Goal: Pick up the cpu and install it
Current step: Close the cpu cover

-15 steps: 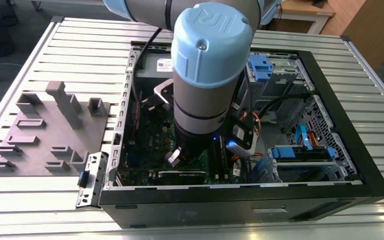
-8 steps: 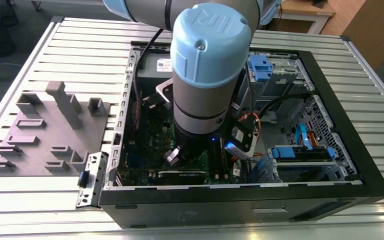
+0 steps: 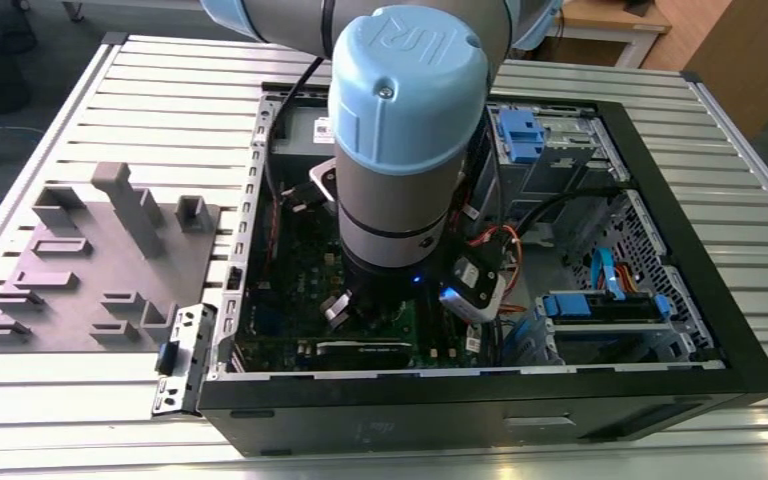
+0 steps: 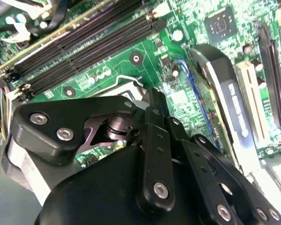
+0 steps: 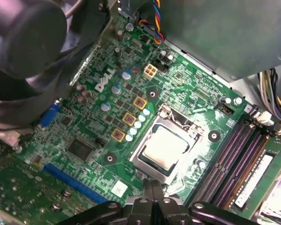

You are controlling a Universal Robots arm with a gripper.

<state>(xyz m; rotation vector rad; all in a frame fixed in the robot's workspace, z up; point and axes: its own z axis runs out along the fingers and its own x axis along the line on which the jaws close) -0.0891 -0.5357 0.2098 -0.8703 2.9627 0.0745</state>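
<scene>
A green circuit board (image 5: 107, 108) lay under the camera. Near its middle a shiny metal socket frame (image 5: 150, 161) held the cpu (image 5: 165, 147), which sat flat inside it, pale silver top up. Dark memory slots (image 5: 236, 161) ran beside the frame. The gripper (image 5: 152, 211) hung black just beside the frame's edge.

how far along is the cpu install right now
Mostly done, it seems: in the first wrist view the small square silver-topped cpu lies flat inside the shiny metal socket frame on the green motherboard. The black gripper sits just beside the socket; the cpu is not in it. The thin wire socket lever in the second wrist view looks raised, so the socket seems not latched yet.
</scene>
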